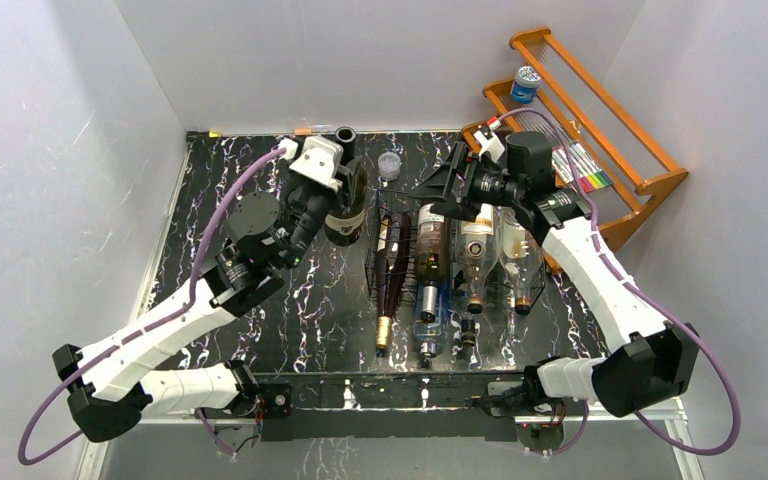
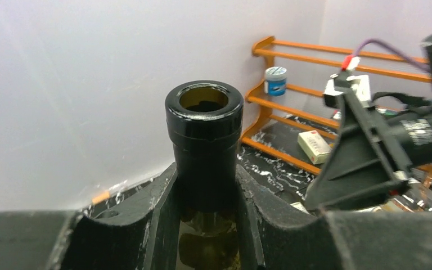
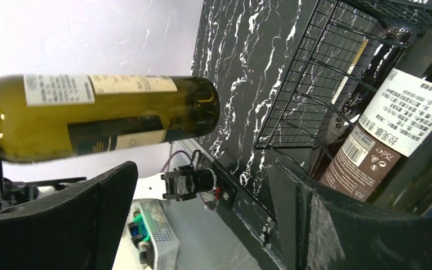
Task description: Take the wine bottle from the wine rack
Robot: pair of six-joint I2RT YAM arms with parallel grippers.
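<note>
The wine bottle [image 1: 345, 222] is being held upright beside the wine rack [image 1: 371, 268], your left gripper [image 2: 205, 214] clamping its neck and your right gripper [image 3: 202, 169] gaping open, while several bottles [image 1: 430, 250] are lying in the rack.

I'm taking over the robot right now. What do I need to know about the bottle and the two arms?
Left gripper: jaws shut on the neck of the wine bottle, holding it upright.
Right gripper: jaws open, holding nothing, near the far left end of the wine rack.
Where things are: the held bottle is left of the rack, over the table. I cannot tell whether its base touches the table. Other bottles lie in the rack.
Done: the bottle is out of the rack.
Left: probably stand it on the table and let go.
</note>
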